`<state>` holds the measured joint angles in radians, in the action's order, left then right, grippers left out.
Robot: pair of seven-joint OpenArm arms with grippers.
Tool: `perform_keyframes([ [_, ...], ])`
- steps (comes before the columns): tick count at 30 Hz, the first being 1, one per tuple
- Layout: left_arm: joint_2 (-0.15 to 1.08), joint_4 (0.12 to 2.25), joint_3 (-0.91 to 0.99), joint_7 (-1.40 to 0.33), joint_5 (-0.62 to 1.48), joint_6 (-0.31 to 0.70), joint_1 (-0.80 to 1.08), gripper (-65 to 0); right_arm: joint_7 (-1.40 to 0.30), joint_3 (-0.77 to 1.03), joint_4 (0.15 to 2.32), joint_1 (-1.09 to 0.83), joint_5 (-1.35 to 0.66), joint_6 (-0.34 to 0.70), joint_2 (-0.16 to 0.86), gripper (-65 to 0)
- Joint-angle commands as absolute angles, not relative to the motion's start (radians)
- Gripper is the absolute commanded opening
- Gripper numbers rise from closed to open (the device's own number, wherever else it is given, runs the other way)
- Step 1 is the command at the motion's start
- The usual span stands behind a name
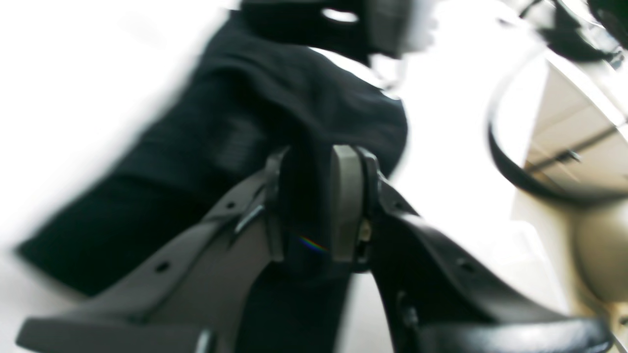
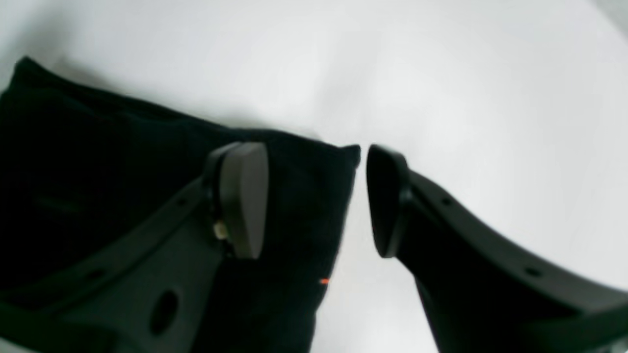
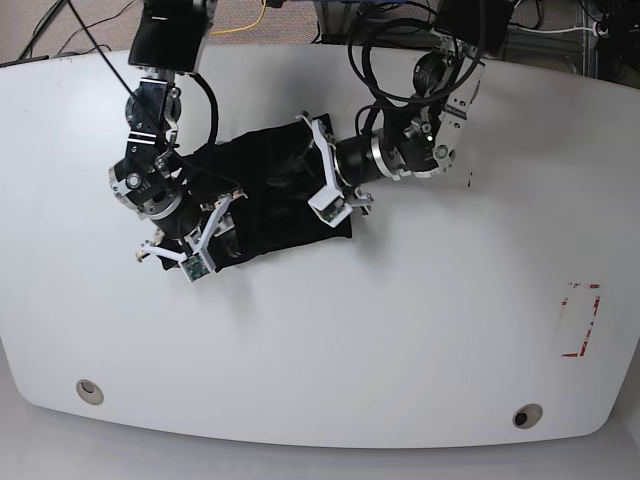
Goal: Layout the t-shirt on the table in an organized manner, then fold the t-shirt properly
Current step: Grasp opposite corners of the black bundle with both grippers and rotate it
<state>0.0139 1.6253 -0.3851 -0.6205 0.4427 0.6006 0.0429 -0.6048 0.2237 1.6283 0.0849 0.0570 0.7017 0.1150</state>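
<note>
T-shirt [image 3: 265,195] sits bunched upper centre on my table [image 3: 400,340], unfolded; left gripper [image 1: 321,206] pinches its cloth, right gripper [image 2: 316,201] gapes over an edge.

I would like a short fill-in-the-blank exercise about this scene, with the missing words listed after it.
1. The t-shirt on the table is ____ in colour.
2. The left gripper is shut on the ____.
3. The jaws of the right gripper stand ____, one over the cloth and one over bare table.
4. The tape rectangle on the table is ____.

Missing words: black; t-shirt; open; red
</note>
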Motion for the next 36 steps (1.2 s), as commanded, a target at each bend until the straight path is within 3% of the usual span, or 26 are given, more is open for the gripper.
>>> perform_keyframes([
  [1,-0.002,1.646,-0.423,-0.599,0.438,0.605,0.059,-52.9,-0.581,0.226,1.558,0.124,-0.022,0.698,0.163,-33.8],
  [10,0.004,1.613,-0.456,-0.599,0.349,0.608,0.104,-52.9,-0.539,0.194,1.397,0.156,-0.157,0.698,0.262,-34.9],
  [20,0.068,1.454,-0.456,-0.599,0.349,0.610,0.012,-52.9,-0.450,0.166,1.288,0.119,-0.174,0.698,0.269,-55.0],
  [28,0.102,1.340,-0.455,-0.599,0.351,0.615,-0.101,-52.9,-0.437,0.188,1.383,0.001,-0.171,0.698,0.232,-56.9],
  [36,0.124,1.225,-0.458,-0.598,0.351,0.698,-0.225,-52.9,-0.440,0.248,1.546,-0.150,-0.166,0.698,0.163,-56.4],
])
